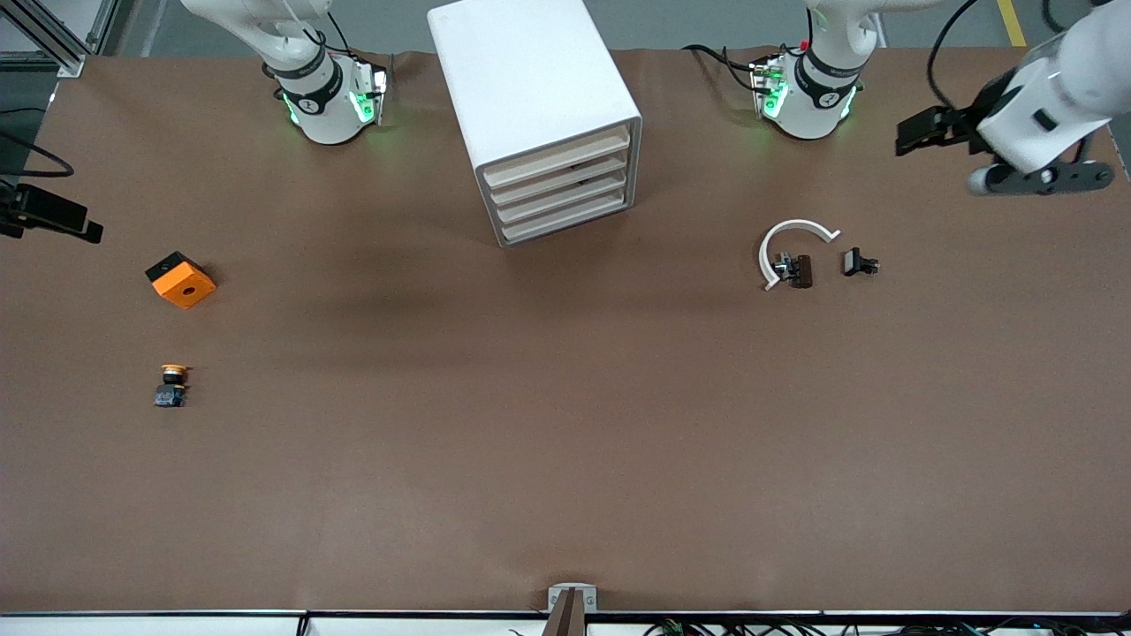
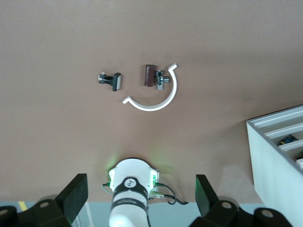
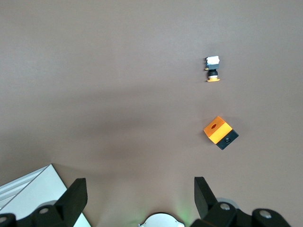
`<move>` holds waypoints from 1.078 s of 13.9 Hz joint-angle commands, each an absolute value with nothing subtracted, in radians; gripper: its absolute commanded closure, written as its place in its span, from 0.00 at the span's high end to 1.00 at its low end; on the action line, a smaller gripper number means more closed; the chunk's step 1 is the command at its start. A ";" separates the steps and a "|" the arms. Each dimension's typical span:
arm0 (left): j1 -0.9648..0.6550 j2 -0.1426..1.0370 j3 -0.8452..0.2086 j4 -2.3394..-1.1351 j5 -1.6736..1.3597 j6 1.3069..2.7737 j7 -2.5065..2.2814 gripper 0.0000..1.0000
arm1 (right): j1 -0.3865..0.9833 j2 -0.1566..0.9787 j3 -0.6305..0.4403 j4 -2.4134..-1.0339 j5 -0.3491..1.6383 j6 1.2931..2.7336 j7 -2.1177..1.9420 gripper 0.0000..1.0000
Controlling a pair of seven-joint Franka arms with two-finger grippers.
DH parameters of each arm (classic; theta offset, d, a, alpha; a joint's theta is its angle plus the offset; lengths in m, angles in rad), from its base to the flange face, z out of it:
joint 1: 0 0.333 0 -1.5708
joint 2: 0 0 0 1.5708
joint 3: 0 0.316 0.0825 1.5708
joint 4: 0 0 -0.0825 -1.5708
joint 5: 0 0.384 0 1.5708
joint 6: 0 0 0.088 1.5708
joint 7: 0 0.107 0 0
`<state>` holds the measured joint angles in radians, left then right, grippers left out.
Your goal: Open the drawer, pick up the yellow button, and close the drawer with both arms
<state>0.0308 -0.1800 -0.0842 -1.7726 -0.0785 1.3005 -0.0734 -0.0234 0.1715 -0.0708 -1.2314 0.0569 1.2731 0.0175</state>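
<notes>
The white cabinet (image 1: pixel 530 97) stands between the two arm bases, and its four drawers (image 1: pixel 561 190) all look shut. The button (image 1: pixel 170 386), with an orange cap on a dark body, lies on the bare table toward the right arm's end. It also shows in the right wrist view (image 3: pixel 212 71). My left gripper (image 2: pixel 140 194) is open and empty, raised over the left arm's end of the table (image 1: pixel 1043 179). My right gripper (image 3: pixel 139 196) is open and empty, raised over the right arm's end. Only a black part of its hand (image 1: pixel 53 216) shows in the front view.
An orange square block (image 1: pixel 181 280) lies farther from the front camera than the button. Two small black clips (image 1: pixel 860 262) and a white arc (image 1: pixel 795 234) lie toward the left arm's end. The brown table (image 1: pixel 565 424) fills most of the view.
</notes>
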 commanded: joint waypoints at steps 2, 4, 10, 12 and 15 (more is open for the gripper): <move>0.031 -0.383 -0.021 -2.043 -0.060 1.495 0.025 1.00 | -0.025 0.131 -0.074 -1.252 0.071 1.259 0.034 1.00; 0.038 -0.405 -0.028 -2.095 -0.016 1.590 0.025 1.00 | -0.025 0.094 -0.072 -1.301 0.066 1.264 0.032 1.00; 0.040 -0.207 -0.026 -1.889 -0.014 1.684 0.015 1.00 | -0.021 -0.012 -0.072 -1.452 0.064 1.302 0.029 1.00; 0.043 -0.128 -0.023 -1.775 -0.014 1.681 0.009 1.00 | -0.021 -0.028 -0.072 -1.470 0.063 1.310 0.028 1.00; 0.040 -0.051 -0.025 -1.671 -0.023 1.680 -0.001 1.00 | -0.015 -0.029 -0.068 -1.463 0.026 1.316 -0.034 1.00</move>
<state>0.0385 -0.1202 -0.0205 -1.7751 -0.0333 1.7028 0.0100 -0.0236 0.0013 -0.0723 -1.4291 0.0533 1.2945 -0.0022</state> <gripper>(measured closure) 0.000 0.000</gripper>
